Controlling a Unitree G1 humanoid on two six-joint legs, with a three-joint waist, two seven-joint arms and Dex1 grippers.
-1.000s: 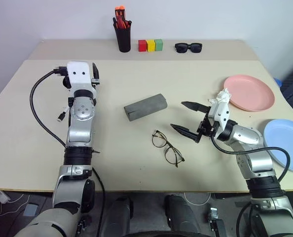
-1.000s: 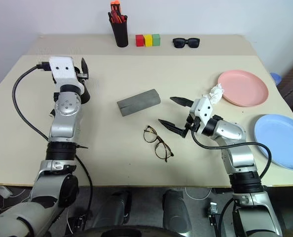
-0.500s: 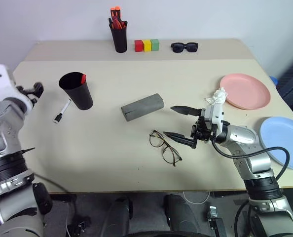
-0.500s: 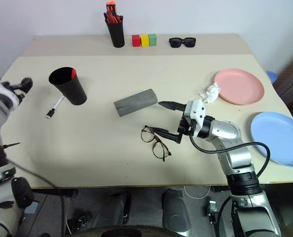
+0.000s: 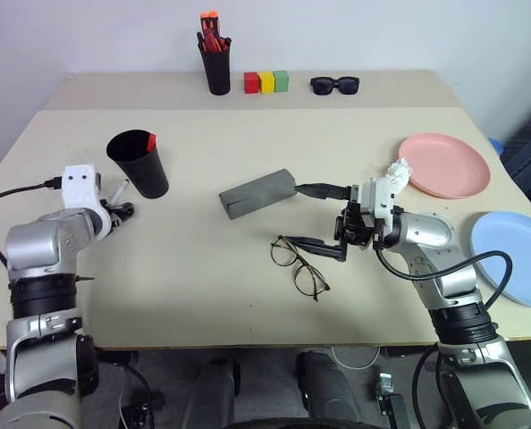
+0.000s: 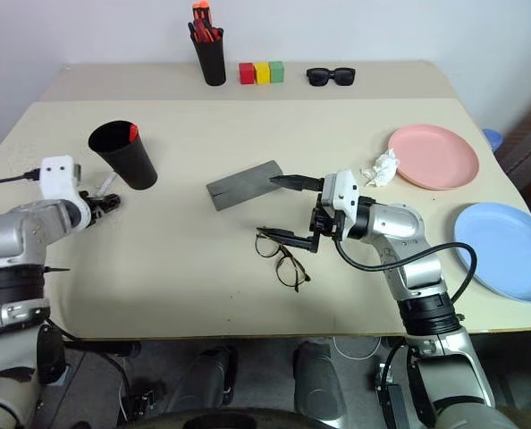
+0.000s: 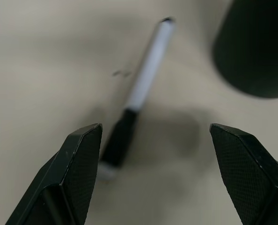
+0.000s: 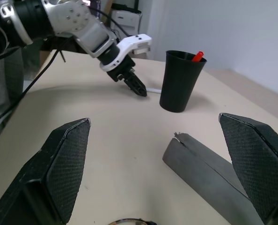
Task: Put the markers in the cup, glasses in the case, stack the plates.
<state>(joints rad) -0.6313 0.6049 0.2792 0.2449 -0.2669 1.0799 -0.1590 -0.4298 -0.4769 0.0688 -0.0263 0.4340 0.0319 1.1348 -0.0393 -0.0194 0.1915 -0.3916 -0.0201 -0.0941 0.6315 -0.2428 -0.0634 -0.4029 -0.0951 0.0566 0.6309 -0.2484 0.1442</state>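
The left gripper (image 7: 153,154) hangs open over the white marker (image 7: 139,89); light, stiff and slippery-looking, it is probably best pinched mid-barrel. The right gripper (image 5: 321,219) gapes empty.

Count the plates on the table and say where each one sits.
2. The salmon pink plate lies at the table's far right, beside a crumpled white tissue. The light blue plate lies nearer, at the right edge, partly cut off. They are not stacked.

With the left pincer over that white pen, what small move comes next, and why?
Probably lower the left pincer and close on the white marker with a black cap. Its fingers stand open astride the marker, which lies on the beige table beside the tapered black plastic cup.
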